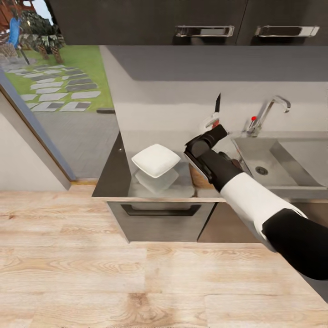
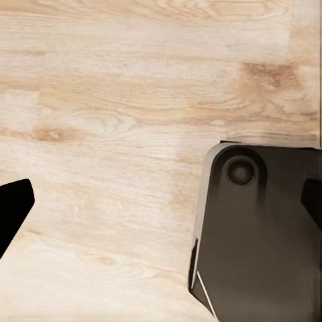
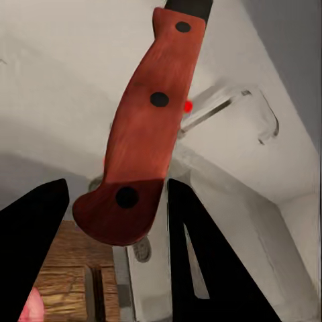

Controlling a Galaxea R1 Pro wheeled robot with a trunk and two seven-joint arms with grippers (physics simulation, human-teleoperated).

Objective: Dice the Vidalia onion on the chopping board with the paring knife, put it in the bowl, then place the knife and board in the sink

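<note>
Two dark fingers of the right gripper (image 3: 117, 231) clamped on the butt of the slim paring knife (image 3: 144, 134) with its riveted reddish-brown handle; short dark blade (image 1: 217, 103) pointing straight up before the pale wall, above the counter. Just under the wrist, a brown wooden chopping board (image 3: 74, 268) with a slot handle, a pinkish-red onion (image 3: 28, 310) at its edge. Shallow white square bowl (image 1: 156, 160) on the glossy dark grey countertop (image 1: 114, 177), left of the arm. Stainless-steel sink (image 1: 291, 159) with round drain and curved chrome faucet (image 1: 271, 111) to the right. Left gripper (image 2: 161, 201) over pale wood floor (image 2: 134, 100), fingertips at the frame's edges, spread wide, holding nothing.
</note>
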